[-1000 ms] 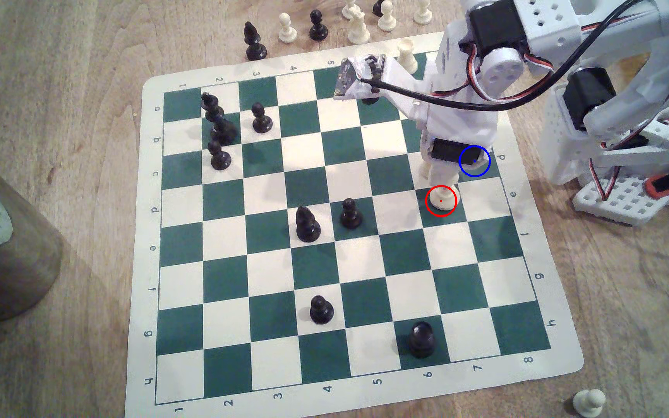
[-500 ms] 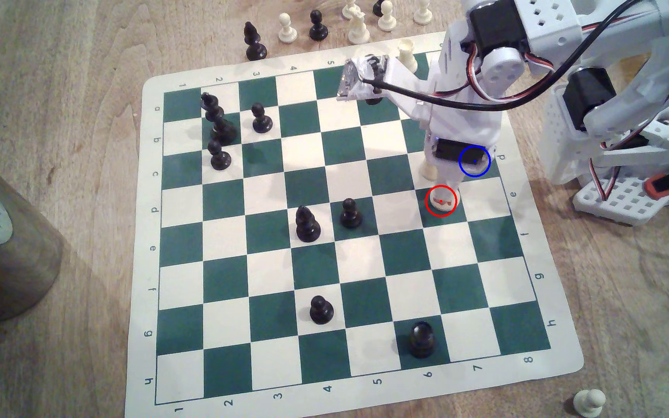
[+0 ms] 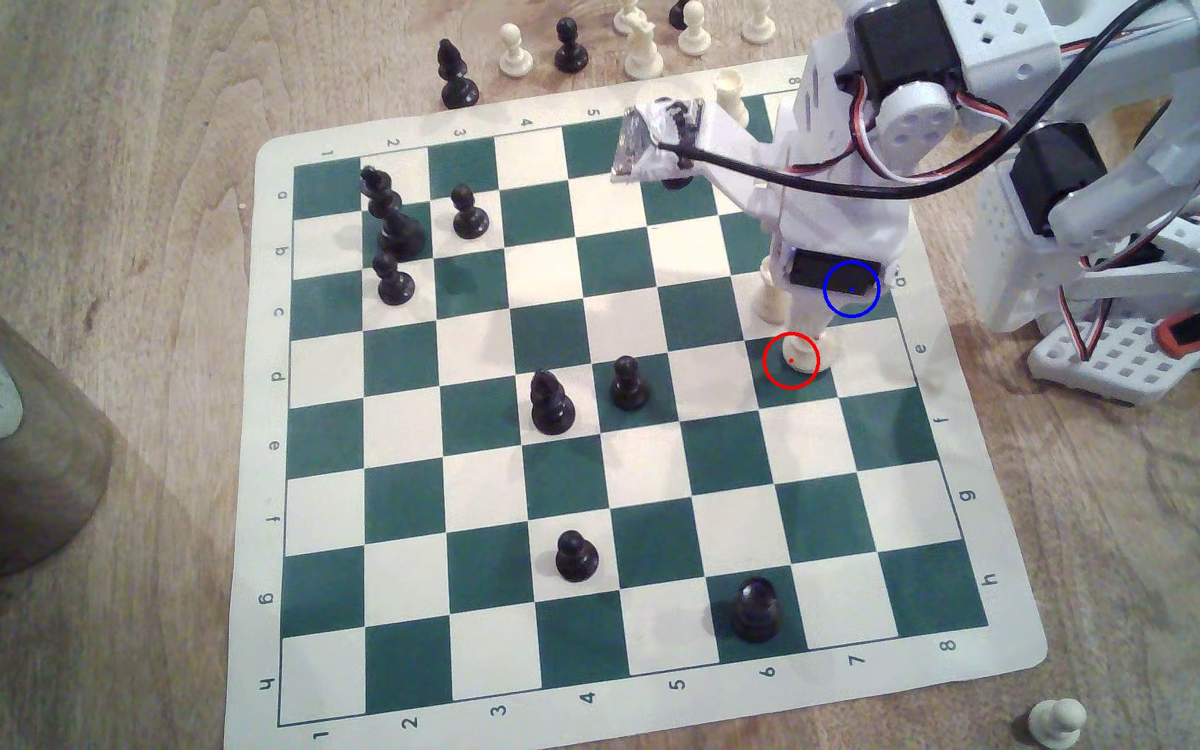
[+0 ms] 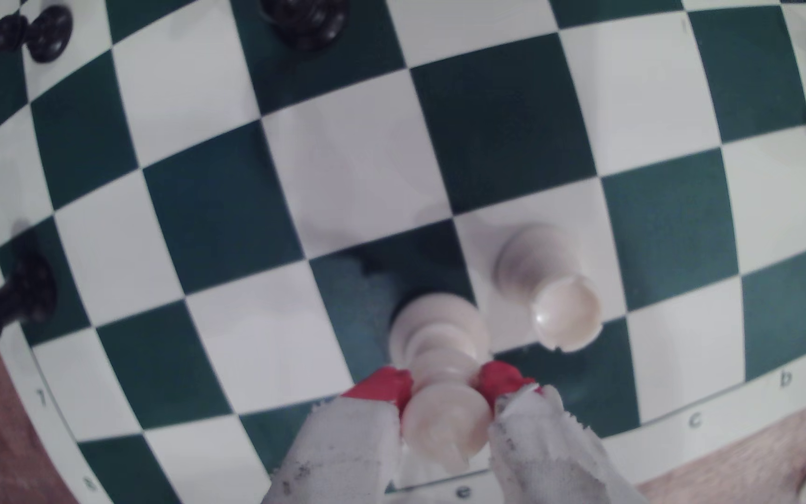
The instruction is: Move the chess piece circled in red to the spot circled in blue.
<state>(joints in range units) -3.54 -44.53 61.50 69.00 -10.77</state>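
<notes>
While the green-and-cream board [image 3: 438, 447] lies flat on the wooden table [image 3: 114, 180], the white arm [image 3: 835, 209] reaches down over its corner at the exterior view's right, and against the picture half a second ago the whole arm has shifted a little toward that view's right, its wrist camera mount [image 3: 655, 137] along with it. The tall cream piece [image 3: 803, 357] has gone with it: its round base, which sat centred in the red ring [image 3: 790, 360] before, now sits off toward the ring's right edge, partly outside it, still over the same dark green square. In the wrist view the gripper [image 4: 447, 387] is clamped on the tall cream piece [image 4: 440, 368], its red-tipped fingers [image 4: 386, 385] pressing the slim waist from both sides just under the flared head. The piece's long axis runs close to vertical, head up toward the wrist camera and wide base down toward the board; whether the base touches the square I cannot tell. The blue ring [image 3: 851, 288] marks the next dark green square diagonally toward the arm's base, mostly hidden by the gripper's black motor. A cream rook [image 4: 551, 291] stands just beside the held piece, on the neighbouring cream square. Black pieces [image 3: 550, 404] stand elsewhere on the board as before.
</notes>
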